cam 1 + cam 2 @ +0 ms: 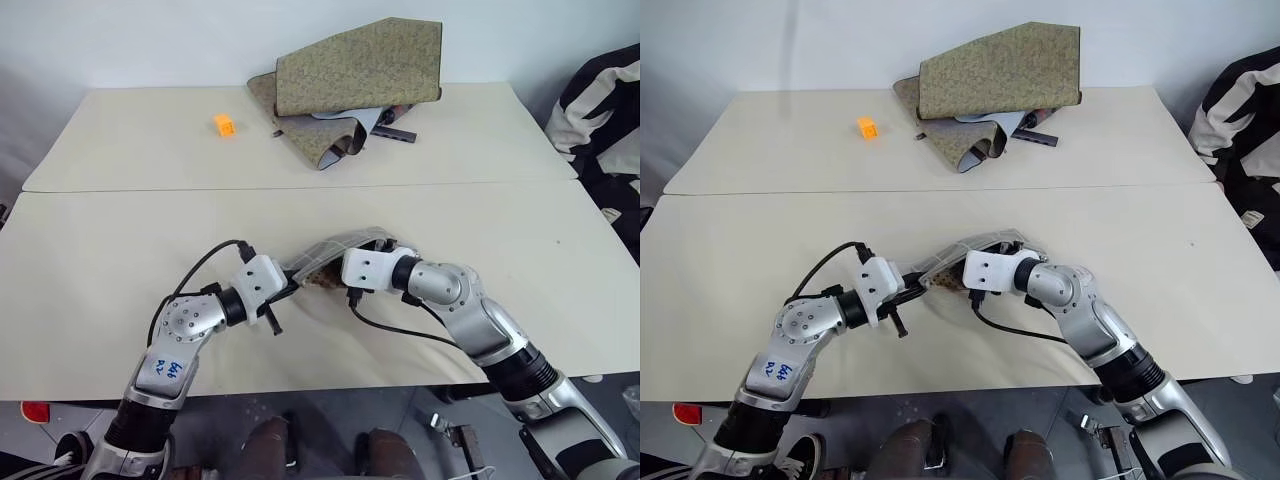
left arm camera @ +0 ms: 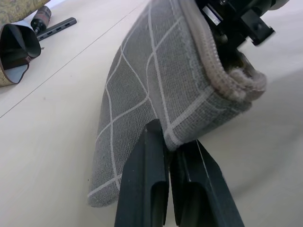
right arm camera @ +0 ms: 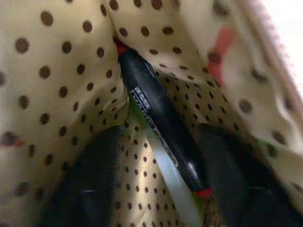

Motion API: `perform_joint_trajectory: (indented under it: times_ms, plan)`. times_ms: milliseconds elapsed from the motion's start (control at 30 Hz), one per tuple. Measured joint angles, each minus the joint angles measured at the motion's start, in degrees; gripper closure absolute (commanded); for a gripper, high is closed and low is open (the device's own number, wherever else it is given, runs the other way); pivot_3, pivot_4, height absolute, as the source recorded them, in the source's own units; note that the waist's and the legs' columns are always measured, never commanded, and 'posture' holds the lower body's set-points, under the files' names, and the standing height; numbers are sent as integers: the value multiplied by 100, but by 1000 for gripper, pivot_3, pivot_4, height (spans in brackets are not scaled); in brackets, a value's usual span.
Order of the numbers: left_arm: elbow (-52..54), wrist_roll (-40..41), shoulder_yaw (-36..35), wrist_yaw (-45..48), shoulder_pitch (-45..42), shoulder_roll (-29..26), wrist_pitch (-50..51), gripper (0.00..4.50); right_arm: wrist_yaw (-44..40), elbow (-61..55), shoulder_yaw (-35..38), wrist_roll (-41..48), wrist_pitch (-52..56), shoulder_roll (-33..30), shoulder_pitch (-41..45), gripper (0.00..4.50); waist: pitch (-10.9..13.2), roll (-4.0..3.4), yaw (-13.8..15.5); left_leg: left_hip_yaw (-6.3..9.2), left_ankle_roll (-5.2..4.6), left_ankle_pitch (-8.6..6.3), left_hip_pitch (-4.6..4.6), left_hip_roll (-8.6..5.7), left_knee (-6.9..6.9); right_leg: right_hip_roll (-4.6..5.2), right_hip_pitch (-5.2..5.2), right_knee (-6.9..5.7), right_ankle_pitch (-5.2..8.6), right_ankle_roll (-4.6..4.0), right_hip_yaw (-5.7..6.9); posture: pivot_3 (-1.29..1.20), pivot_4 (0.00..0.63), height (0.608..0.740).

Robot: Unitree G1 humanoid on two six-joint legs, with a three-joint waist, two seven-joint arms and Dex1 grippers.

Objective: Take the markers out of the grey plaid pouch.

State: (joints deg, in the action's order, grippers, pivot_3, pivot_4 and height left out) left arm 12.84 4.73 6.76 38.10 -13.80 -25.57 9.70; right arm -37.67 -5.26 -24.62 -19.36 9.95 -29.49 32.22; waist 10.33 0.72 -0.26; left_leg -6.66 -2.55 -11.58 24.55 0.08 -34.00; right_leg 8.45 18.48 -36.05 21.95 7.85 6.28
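The left gripper [image 2: 168,156] pinches the pouch [image 2: 151,90] corner to steady it, so the right gripper [image 3: 156,175], fingers apart inside, can straddle the marker [image 3: 161,118].

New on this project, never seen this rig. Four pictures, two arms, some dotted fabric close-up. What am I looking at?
It is a humanoid robot with two arms, each ending in a two-finger gripper. Two pictures come from its head, looking down over a pale table; the other two come from cameras on its wrists.

The left gripper is shut on an edge of the grey plaid pouch, holding it up. The right gripper is reaching into the pouch's mouth, fingers apart. The right wrist view looks inside: dotted lining and a black marker with red ends, not yet gripped.

At the far side lie an olive fabric case and a small orange cube.
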Motion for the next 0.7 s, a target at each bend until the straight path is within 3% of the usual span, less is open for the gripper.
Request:
perform_joint_trajectory:
  times_ms: [100, 400, 500, 600, 700]
  plan:
    - [-1, 46, -13, 12, -19, 0, 18, 4500, -66, -21, 18, 1, 5, 0, 0, 23, 0, 0, 0, 0, 0, 0, 0, 0, 0, 0, 0, 0, 0, 0, 0, 0, 150, 740]
    - [0, 227, -34, 31, -19, 51, 132, 4500, -182, -126, 27, 3, 146, 6, 0, 23, 0, 0, 1, 0, 0, 0, 0, 0, -1, 0, -1, 0, 0, 0, 0, 0, 150, 740]
    - [0, 277, -102, 32, -19, 54, 159, 4500, -221, -145, 45, 23, 244, 84, -1, 668, 0, 0, 0, 0, 0, 0, 0, 0, -1, 0, -1, -1, 0, 0, 1, 0, 150, 740]
    - [0, 307, -122, 37, -19, 56, 163, 4500, -233, -147, 45, 0, 257, 90, 0, 1642, 0, 0, 0, 0, 0, 0, 0, -1, -1, -1, -1, -1, 0, 0, 1, 0, 150, 740]
    - [4, 328, -121, 52, -19, 64, 167, 4500, -192, -143, 39, -111, 221, 117, 1, 1642, 0, 0, 1, 0, 0, 0, 0, -1, -2, -1, -1, -1, 0, 0, 1, 0, 150, 740]
